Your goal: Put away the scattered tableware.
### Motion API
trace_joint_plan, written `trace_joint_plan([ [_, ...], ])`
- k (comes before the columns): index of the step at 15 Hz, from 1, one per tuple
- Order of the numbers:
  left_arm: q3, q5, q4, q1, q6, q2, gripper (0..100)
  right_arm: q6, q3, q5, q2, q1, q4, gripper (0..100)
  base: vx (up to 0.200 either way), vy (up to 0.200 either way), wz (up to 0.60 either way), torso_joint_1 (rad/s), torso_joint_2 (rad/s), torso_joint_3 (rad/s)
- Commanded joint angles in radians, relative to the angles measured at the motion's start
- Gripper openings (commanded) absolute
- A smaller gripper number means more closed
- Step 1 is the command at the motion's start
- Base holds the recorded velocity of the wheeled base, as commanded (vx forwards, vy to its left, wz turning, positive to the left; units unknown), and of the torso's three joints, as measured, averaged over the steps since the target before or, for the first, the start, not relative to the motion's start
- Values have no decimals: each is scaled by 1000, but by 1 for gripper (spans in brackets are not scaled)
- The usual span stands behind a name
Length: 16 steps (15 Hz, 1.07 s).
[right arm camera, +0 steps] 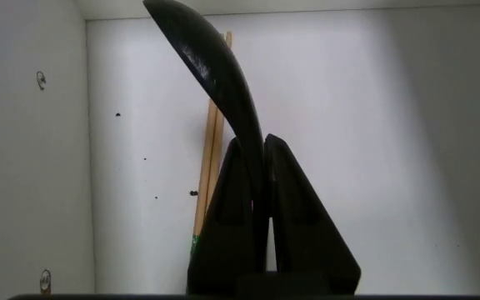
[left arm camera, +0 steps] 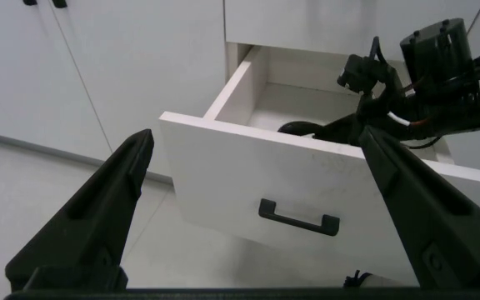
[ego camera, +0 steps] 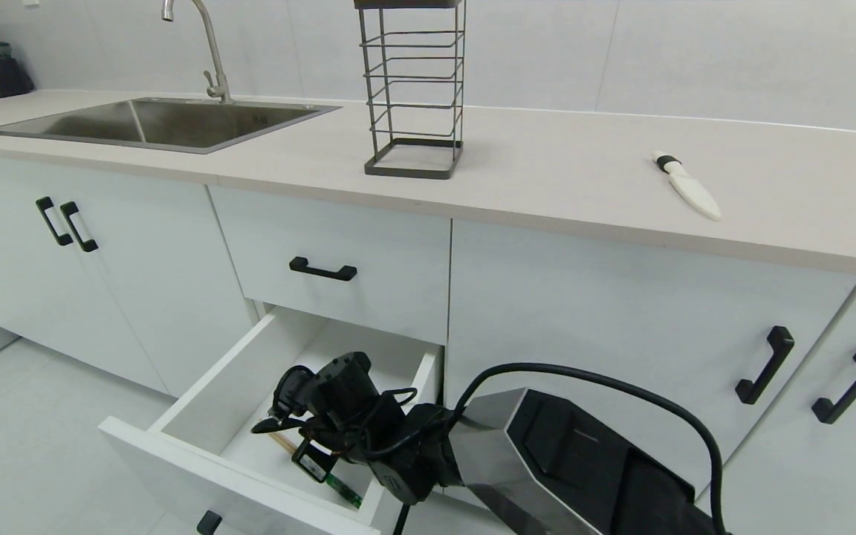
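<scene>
My right claw (right arm camera: 261, 146) pinches a black spoon (right arm camera: 211, 67) over the open drawer (ego camera: 205, 386); next I should lower it and let go.

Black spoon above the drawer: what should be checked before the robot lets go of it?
1. Drawer pulled open: ok.
2. Right gripper shut on the black spoon: ok.
3. Spoon over the drawer's inside: ok.
4. Bare drawer floor beside the chopsticks to land on: ok.
5. Left gripper open, outside the drawer front: ok.
6. Spoon's height above the drawer floor: cannot tell.
</scene>
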<state>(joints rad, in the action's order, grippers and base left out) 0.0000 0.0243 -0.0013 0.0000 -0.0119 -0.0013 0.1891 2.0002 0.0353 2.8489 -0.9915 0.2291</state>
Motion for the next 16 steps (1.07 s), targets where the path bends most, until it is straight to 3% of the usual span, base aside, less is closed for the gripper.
trace_joint_plan([
  [1,0,0,0,0,0,1,100,1,0,3,15,-10,1,0,0,0,0,0,0,0],
  [3,0,0,0,0,0,1,100,18,0,14,15,-15,10,0,0,0,0,0,0,0],
  [4,0,0,0,0,0,1,100,19,0,14,15,-15,18,100,0,0,0,0,0,0],
  [16,0,0,0,0,0,1,100,19,0,11,-138,-41,47,100,0,0,0,0,0,0],
])
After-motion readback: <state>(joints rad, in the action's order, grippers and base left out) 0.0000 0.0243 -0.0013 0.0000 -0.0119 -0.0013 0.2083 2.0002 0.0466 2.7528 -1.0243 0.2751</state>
